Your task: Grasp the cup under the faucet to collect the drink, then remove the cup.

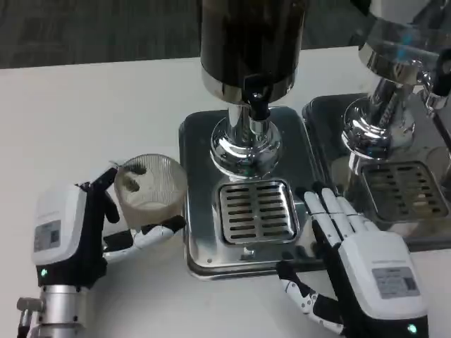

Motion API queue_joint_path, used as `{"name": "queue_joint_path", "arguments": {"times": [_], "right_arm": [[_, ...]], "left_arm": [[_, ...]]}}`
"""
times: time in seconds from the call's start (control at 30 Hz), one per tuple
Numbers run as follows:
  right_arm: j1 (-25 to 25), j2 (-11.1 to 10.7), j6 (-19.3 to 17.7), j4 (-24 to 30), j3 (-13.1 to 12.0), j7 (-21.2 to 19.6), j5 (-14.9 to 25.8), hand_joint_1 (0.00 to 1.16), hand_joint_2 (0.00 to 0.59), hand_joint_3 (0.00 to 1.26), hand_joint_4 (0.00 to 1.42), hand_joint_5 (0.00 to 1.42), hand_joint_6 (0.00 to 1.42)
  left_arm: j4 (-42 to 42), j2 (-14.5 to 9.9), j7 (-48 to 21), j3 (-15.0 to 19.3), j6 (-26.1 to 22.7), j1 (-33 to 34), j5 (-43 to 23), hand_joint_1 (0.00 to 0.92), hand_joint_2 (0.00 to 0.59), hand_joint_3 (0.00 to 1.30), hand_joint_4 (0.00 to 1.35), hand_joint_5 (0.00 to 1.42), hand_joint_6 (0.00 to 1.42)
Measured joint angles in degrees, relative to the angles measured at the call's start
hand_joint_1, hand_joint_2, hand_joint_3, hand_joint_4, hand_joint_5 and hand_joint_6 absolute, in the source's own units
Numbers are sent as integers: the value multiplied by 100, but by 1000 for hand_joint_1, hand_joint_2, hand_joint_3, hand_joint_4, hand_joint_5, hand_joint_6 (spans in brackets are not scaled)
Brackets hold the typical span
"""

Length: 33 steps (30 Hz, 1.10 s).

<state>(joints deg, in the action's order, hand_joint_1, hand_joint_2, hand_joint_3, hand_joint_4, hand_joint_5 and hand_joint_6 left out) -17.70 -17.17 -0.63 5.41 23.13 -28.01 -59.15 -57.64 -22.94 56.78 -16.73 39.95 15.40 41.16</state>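
Observation:
A clear ribbed plastic cup stands just left of the steel dispenser base, off the drip grate. My left hand holds it, thumb in front and fingers behind. The black faucet of the dark drink dispenser hangs over the chrome column, above the grate. My right hand lies open at the base's front right corner, fingers stretched toward the grate, holding nothing.
A second chrome dispenser with its own tray and grate stands at the right, close to my right hand. White table extends left and back of the cup.

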Motion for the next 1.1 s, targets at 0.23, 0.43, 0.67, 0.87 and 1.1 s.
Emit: {"name": "queue_joint_path", "arguments": {"times": [0.23,0.43,0.67,0.87,1.1], "right_arm": [[19,-31,-7,0,-4,0,19,471,374,84,32,97,250],[53,-49,-15,-2,-10,0,45,471,374,84,32,97,250],[56,-49,-15,-2,-11,0,46,472,382,84,32,97,250],[51,-36,-4,-1,-13,-4,34,475,386,84,32,90,250],[-2,36,74,34,-21,-8,-16,478,388,84,32,87,250]], "left_arm": [[132,-7,89,13,-1,-5,-2,505,26,675,831,1040,1255],[288,-8,130,30,3,-5,-17,496,28,675,821,1027,1255],[321,-2,111,13,13,0,-20,491,31,675,828,1038,1255],[250,67,-16,-116,61,131,7,492,29,687,831,1040,1255],[-74,176,-199,-339,118,555,54,500,32,690,838,1054,1255]]}}
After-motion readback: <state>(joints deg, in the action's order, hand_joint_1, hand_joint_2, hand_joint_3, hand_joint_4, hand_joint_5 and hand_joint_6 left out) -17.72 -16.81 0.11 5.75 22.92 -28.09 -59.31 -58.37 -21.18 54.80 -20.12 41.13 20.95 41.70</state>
